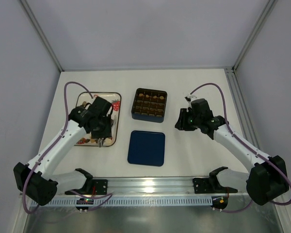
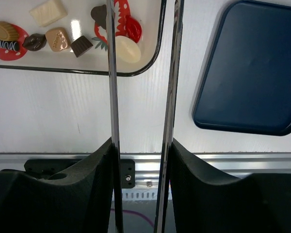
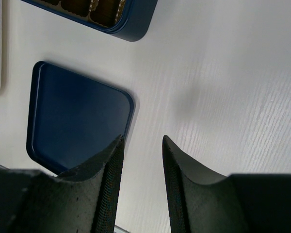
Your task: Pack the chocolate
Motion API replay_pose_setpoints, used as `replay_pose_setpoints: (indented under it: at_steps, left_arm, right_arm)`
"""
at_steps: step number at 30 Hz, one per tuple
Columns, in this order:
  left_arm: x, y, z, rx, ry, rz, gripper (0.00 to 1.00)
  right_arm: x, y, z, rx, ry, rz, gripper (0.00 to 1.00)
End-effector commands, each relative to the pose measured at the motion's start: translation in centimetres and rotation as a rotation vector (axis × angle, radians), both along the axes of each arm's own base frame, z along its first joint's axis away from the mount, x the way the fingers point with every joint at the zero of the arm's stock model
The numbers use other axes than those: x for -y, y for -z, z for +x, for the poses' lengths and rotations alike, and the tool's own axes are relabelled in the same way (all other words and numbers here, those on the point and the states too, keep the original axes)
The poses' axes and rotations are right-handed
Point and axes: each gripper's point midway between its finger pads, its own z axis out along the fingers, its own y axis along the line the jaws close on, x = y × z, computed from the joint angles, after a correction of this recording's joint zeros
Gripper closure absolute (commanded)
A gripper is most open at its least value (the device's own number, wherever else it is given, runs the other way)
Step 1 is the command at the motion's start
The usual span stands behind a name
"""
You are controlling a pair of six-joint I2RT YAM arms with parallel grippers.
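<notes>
White table (image 1: 194, 160), pale walls all round. We note the chocolates (image 2: 58, 40) lying on a tray (image 2: 63, 60), left of frame. Left pincer (image 1: 101, 141) over the tray's near edge, blades narrowly parted, empty. Right pincer (image 3: 141, 141) parted, empty, right of the box (image 1: 149, 116).

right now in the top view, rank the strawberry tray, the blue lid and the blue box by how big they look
1. strawberry tray: largest, even partly covered by the left arm.
2. blue lid and blue box: nearly alike, too close to rank.
</notes>
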Motion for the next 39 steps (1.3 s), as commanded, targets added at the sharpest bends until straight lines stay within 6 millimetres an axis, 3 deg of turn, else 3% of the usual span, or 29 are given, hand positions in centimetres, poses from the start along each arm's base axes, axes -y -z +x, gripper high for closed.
replay_pose_setpoints:
  at_steps: [1, 6, 19, 25, 39]
  left_arm:
    - [-0.5, -0.1, -0.8, 0.013, -0.021, -0.013, 0.56]
    - [-0.6, 1.1, -1.3, -0.005, -0.027, -0.010, 0.56]
    - [-1.3, 3.1, 0.7, -0.028, -0.050, 0.035, 0.56]
    - [-1.5, 4.1, 0.6, -0.059, -0.042, 0.030, 0.57]
    - [-1.4, 4.6, 0.4, -0.096, -0.034, 0.038, 0.64]
  right_arm:
    - [-0.8, -0.4, 0.5, 0.025, -0.006, 0.027, 0.60]
    - [-0.9, -0.2, 0.5, 0.024, -0.006, 0.034, 0.60]
    - [-0.8, 0.2, 0.3, 0.017, -0.011, 0.025, 0.60]
    - [-0.7, 0.4, 0.3, 0.017, -0.011, 0.020, 0.60]
    - [-0.9, 0.2, 0.5, 0.018, -0.012, 0.024, 0.61]
